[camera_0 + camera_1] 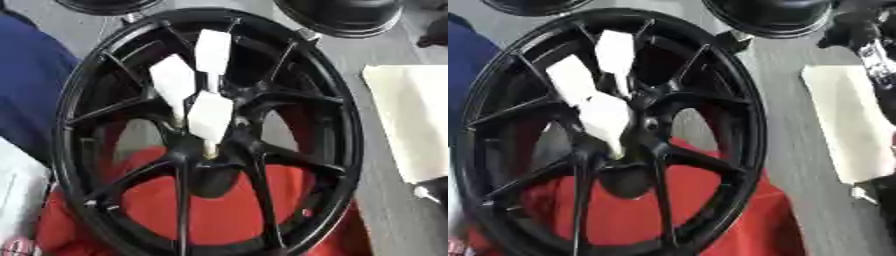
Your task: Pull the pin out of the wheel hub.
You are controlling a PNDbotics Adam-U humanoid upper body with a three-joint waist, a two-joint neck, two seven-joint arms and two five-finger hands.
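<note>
You're in a wheel workshop. A black alloy wheel lies before you on a red cloth. More rims sit on the grey floor.

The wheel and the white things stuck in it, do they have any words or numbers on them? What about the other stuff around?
No text can be read anywhere.
Black wheel: no words or numbers show.
Three white pins in the hub: plain, no marks.
White sheet at the right: blank.
Red cloth under the wheel: plain.
Dark thing at the top right of the right eye view: pale marks, too blurred to read.
</note>
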